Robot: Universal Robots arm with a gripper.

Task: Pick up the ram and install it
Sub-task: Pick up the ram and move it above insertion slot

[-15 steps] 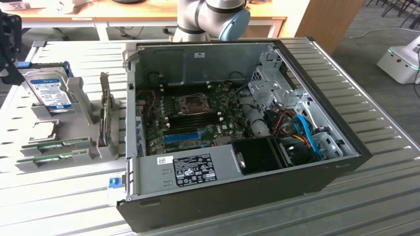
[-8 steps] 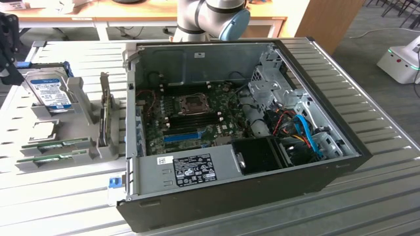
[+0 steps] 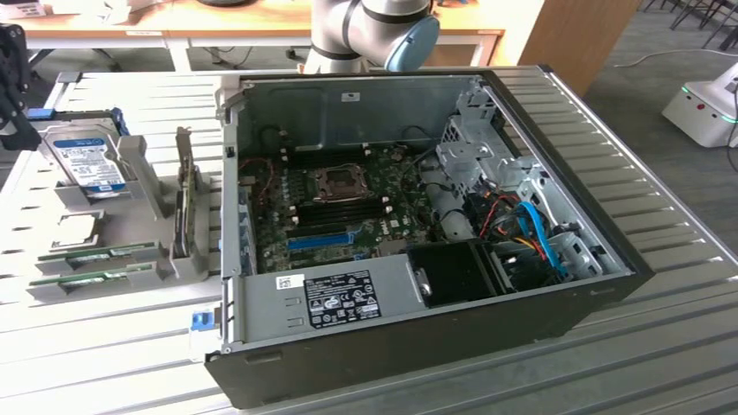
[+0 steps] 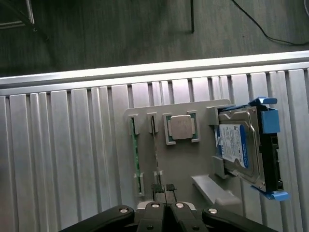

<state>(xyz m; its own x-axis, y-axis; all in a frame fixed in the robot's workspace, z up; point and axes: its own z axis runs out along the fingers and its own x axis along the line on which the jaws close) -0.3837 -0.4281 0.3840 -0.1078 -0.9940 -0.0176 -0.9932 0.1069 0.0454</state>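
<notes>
Two green ram sticks (image 3: 98,254) (image 3: 90,278) stand on edge in slots of a grey holder (image 3: 116,290) at the exterior view's left, outside the computer case. In the wrist view the same sticks appear edge-on, one (image 4: 136,150) showing green and the other (image 4: 154,145) as a thin line. My gripper (image 4: 165,188) hangs above the holder near one end of the thin stick, its black fingers (image 4: 157,188) shut together with nothing between them. The arm's dark wrist end (image 3: 9,82) shows at the exterior view's left edge.
The holder also carries a silver hard drive (image 4: 239,150) in a blue caddy, a square processor (image 4: 181,128) and a dark expansion card (image 3: 185,203). The open case (image 3: 576,303) lies on the slatted metal table (image 3: 104,363), motherboard (image 3: 346,203) exposed, cables at its right.
</notes>
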